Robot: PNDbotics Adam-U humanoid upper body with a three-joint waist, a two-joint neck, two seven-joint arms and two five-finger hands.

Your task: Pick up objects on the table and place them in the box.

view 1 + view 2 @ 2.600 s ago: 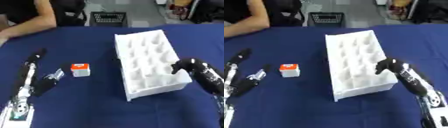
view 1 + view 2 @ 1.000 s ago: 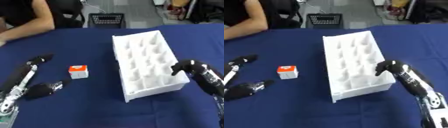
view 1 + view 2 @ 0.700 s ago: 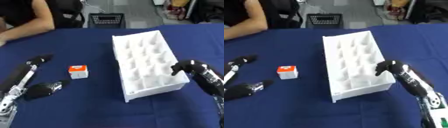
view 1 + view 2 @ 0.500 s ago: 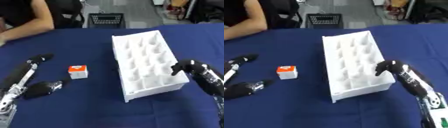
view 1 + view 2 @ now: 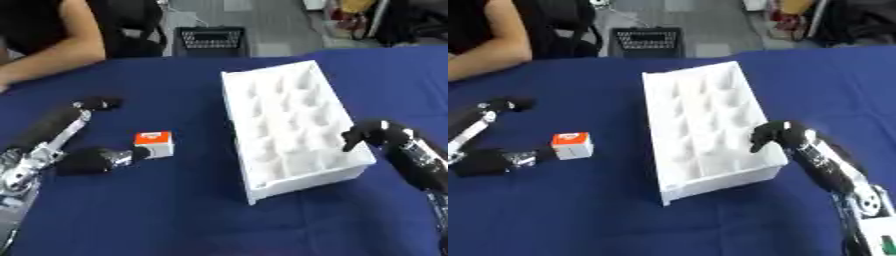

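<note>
Blue table (image 5: 192,200) w/ white box (image 5: 293,130) at centre. Left hand (image 5: 92,160) at lower left, fingers spread beside orange-white cube (image 5: 153,144), approaching; next it must pinch it. Right hand (image 5: 776,135) curled above box edge.

The counter (image 5: 184,210) is covered in dark blue cloth, matt and smooth with faint creases. The white box (image 5: 293,130) looks like matt foam or moulded plastic, its cell walls soft-edged. The small cube (image 5: 155,144) is white with an orange top, smooth like plastic. Each robot hand, left (image 5: 92,159) and right (image 5: 776,135), is matt black, with silver metal along the left forearm (image 5: 61,137).
</note>
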